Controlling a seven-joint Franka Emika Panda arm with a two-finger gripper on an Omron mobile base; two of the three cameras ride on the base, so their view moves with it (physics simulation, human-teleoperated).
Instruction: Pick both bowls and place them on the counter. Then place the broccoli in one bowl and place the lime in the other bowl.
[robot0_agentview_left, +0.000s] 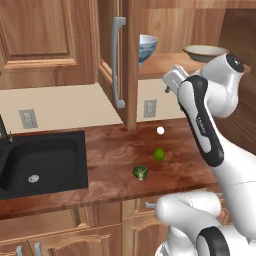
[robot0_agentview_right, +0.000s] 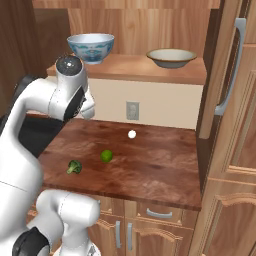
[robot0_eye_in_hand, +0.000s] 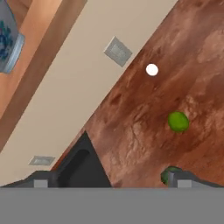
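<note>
The deep white bowl with blue pattern (robot0_agentview_left: 148, 47) (robot0_agentview_right: 91, 47) (robot0_eye_in_hand: 6, 38) stands on the cabinet shelf, the cabinet door hiding part of it in the left base view. The shallow beige bowl (robot0_agentview_left: 204, 51) (robot0_agentview_right: 171, 57) sits on the same shelf, to its right. On the reddish-brown counter (robot0_agentview_left: 110, 150) (robot0_agentview_right: 155, 165) (robot0_eye_in_hand: 197, 61) lie the lime (robot0_agentview_left: 159, 154) (robot0_agentview_right: 106, 156) (robot0_eye_in_hand: 178, 121) and the broccoli (robot0_agentview_left: 140, 173) (robot0_agentview_right: 74, 167) (robot0_eye_in_hand: 166, 174). My gripper (robot0_eye_in_hand: 111, 182) is open and empty, held high above the counter below shelf level. Its right fingertip (robot0_eye_in_hand: 184, 181) covers part of the broccoli.
A small white sphere (robot0_agentview_left: 160, 130) (robot0_agentview_right: 132, 134) (robot0_eye_in_hand: 152, 69) rests near the back wall. A black sink (robot0_agentview_left: 42, 162) (robot0_eye_in_hand: 83, 168) is set into the counter on the left. The open cabinet door (robot0_agentview_left: 117, 60) (robot0_agentview_right: 225, 70) hangs beside the shelf. A wall outlet (robot0_agentview_right: 132, 110) (robot0_eye_in_hand: 118, 51) is below the shelf.
</note>
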